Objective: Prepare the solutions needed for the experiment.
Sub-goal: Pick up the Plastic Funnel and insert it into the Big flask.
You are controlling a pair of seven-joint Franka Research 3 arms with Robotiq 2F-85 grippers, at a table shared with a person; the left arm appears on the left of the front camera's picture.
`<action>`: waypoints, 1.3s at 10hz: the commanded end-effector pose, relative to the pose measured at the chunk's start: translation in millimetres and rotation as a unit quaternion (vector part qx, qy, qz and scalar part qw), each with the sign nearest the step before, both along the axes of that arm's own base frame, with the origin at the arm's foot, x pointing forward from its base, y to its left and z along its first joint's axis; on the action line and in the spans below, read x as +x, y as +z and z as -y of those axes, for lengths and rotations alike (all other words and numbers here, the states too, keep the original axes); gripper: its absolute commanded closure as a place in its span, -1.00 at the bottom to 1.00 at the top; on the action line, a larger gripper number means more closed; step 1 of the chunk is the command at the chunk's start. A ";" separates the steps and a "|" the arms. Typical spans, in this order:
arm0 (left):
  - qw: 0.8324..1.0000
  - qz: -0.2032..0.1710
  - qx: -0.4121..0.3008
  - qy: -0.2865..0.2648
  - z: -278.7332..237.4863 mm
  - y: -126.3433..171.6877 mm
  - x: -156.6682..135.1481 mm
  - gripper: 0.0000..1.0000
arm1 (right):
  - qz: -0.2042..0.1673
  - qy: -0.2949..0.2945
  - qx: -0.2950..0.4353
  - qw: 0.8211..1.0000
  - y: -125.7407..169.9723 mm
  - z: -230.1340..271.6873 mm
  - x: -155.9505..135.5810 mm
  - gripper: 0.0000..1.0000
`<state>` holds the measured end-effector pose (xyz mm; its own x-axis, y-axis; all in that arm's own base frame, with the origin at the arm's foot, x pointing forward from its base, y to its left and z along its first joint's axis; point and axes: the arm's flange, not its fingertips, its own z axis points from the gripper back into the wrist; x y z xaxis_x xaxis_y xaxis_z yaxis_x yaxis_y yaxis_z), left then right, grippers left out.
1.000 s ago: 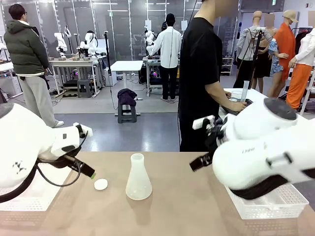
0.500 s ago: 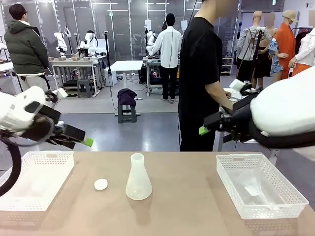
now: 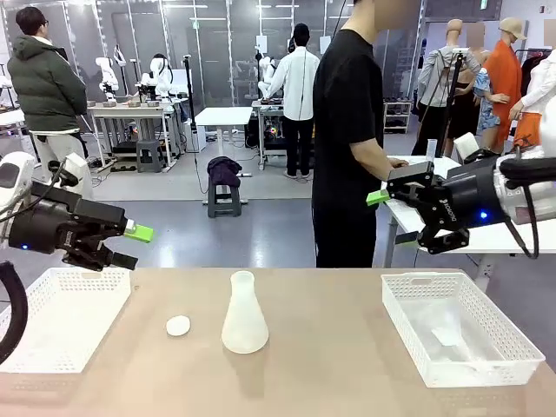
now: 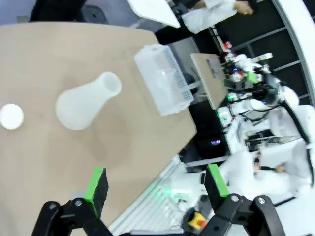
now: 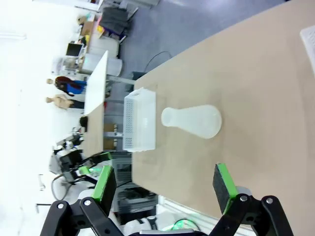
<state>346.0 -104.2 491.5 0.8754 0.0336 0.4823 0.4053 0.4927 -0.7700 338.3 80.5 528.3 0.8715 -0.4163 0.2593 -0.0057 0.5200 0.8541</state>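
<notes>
A frosted white conical flask (image 3: 244,314) stands upright mid-table, with a small white disc stopper (image 3: 178,326) to its left. The solutions are out of view; I see no liquid in the flask. My left gripper (image 3: 134,248) hangs open in the air above the left basket, fingers pointing toward the middle. My right gripper (image 3: 398,222) is open too, raised above the right basket. From the left wrist, the flask (image 4: 88,101) and stopper (image 4: 11,116) lie beyond the open left gripper (image 4: 156,183). From the right wrist, the flask (image 5: 194,120) sits beyond the open right gripper (image 5: 163,184).
A white mesh basket (image 3: 65,317) sits at the table's left and another basket (image 3: 460,326) at its right. A person in a black shirt (image 3: 347,113) stands at the far side, turned toward a side table. Bare tabletop surrounds the flask.
Both arms have drawn back from over the table, rising and swinging out to their own sides. The right basket is now uncovered. Flask and stopper have not moved.
</notes>
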 end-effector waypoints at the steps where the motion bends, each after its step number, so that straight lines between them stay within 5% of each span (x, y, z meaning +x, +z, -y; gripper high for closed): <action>1: 0.999 -0.009 -0.046 0.011 -6.9 -6.0 7.9 -1.00 | -0.023 0.007 0.023 0.999 -26.7 13.0 -8.1 -1.00; 4: 0.988 0.012 -0.152 -0.004 -5.5 -14.4 2.5 -1.00 | -0.034 0.010 0.072 0.997 -48.0 16.7 -10.5 -1.00; 7: 0.989 0.026 -0.148 -0.013 6.4 -19.5 3.9 -1.00 | -0.003 -0.025 0.015 1.000 -56.3 10.6 -9.6 -1.00; 8: 0.986 0.004 -0.164 0.003 -5.2 -9.2 2.9 -1.00 | -0.040 0.007 0.072 0.997 -36.3 17.8 11.3 -1.00; 13: 0.986 0.004 -0.164 0.003 -5.2 -9.2 2.9 -1.00 | -0.040 0.007 0.072 0.997 -36.3 17.8 11.3 -1.00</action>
